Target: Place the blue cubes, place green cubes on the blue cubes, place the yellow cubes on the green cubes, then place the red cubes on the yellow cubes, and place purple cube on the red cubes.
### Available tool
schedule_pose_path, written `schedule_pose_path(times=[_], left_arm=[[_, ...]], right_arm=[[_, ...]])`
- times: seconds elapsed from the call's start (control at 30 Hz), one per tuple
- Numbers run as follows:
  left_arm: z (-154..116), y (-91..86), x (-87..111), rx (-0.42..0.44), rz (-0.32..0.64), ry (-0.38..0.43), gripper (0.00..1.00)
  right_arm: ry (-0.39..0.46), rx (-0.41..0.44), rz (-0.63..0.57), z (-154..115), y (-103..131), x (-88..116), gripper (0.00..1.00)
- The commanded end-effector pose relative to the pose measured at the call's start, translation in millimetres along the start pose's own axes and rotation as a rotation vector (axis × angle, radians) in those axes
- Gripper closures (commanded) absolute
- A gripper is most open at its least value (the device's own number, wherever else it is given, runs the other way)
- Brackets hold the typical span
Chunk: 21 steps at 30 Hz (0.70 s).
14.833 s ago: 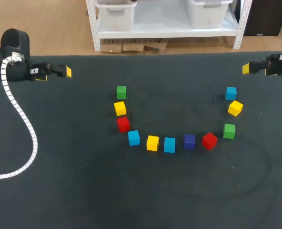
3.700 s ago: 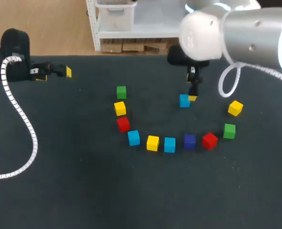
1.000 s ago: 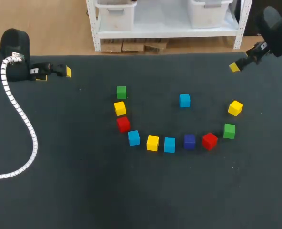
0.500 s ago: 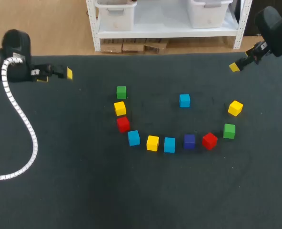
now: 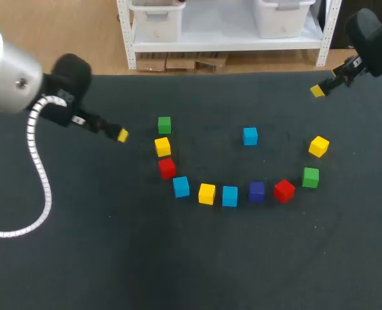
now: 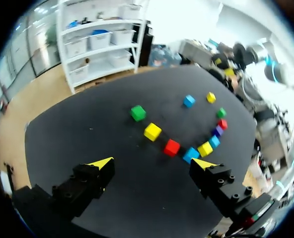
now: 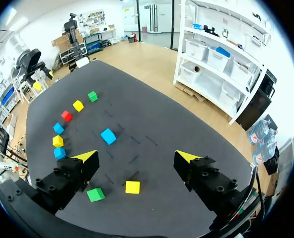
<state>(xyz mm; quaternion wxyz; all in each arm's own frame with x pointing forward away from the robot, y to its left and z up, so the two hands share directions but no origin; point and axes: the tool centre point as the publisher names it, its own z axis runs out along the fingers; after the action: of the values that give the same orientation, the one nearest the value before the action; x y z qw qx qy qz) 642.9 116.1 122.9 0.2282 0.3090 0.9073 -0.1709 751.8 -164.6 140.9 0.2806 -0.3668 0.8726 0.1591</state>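
My left claw [image 6: 152, 163] is open and holds nothing. Its two yellow tips stand wide apart over the dark table [image 5: 113, 258]. Ahead of it lies a bent row of cubes. The ones nearest this claw are the first green cube [image 6: 138, 112], the first yellow cube [image 6: 152, 131] and the first red cube [image 6: 172, 147], each just beside the next. Farther from the claw the row goes on with a blue cube [image 6: 190, 154], a middle yellow cube [image 6: 205, 148], another blue cube [image 6: 214, 142], the purple cube [image 6: 217, 132] and a second red cube [image 6: 222, 124]. My right claw [image 7: 136, 157] is open too, with nothing in it, up by the far corner of the table. On the table below this claw lie the last yellow cube [image 7: 132, 187] and, near it, the last green cube [image 7: 96, 194]. Ahead of the right claw the lone blue cube [image 7: 108, 136] sits by itself, well apart from the row. Every cube rests right on the table.
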Motion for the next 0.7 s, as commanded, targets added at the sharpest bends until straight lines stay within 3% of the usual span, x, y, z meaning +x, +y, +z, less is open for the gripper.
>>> schedule_pose_path(times=[0.03,0.4,0.57,0.7], left_arm=[[15.2,-9.7,-7.5,0.036,0.128,0.124,0.0],[47.3,-48.8,13.1,0.152,0.332,0.283,0.0],[67.6,-71.9,27.8,0.144,0.427,0.362,0.0],[86.6,-88.5,34.2,0.112,0.428,0.399,0.0]], right_arm=[[-0.002,0.0,-0.001,0.1,0.1,0.5,0.0],[-0.002,0.0,-0.001,0.1,0.1,0.5,0.0],[-0.002,0.0,-0.001,0.1,0.1,0.5,0.0],[-0.002,0.0,-0.001,0.1,0.1,0.5,0.0]])
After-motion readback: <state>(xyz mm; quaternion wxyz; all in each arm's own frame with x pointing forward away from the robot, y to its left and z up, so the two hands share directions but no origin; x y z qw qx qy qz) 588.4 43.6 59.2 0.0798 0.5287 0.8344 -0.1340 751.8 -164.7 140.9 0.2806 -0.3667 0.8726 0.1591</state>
